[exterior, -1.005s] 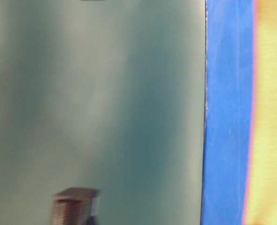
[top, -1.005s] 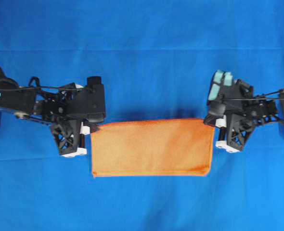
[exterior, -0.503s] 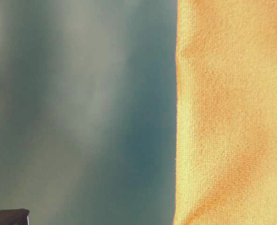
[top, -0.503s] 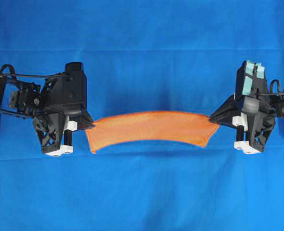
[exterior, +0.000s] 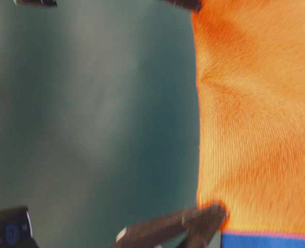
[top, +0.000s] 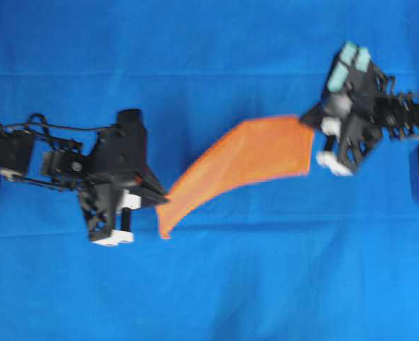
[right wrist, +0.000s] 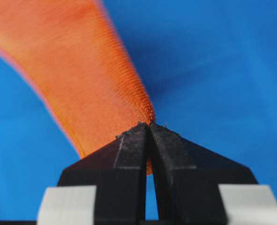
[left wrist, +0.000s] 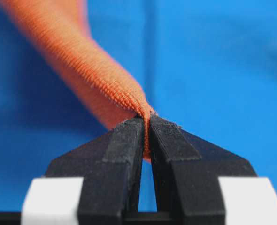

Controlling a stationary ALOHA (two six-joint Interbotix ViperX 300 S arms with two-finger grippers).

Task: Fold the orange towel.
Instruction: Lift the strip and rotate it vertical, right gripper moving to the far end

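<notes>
Jaws clamped on taut, seemingly doubled orange towel (top: 245,160)

Your left gripper (top: 161,201) sits low on the left of the overhead view, its arm reaching in from the left edge, jaws pinched tight on a corner of the orange towel (top: 248,160). Your right gripper (top: 307,117) sits higher on the right, wrist rolled askew, jaws likewise clamped on the towel's opposite end.
</notes>
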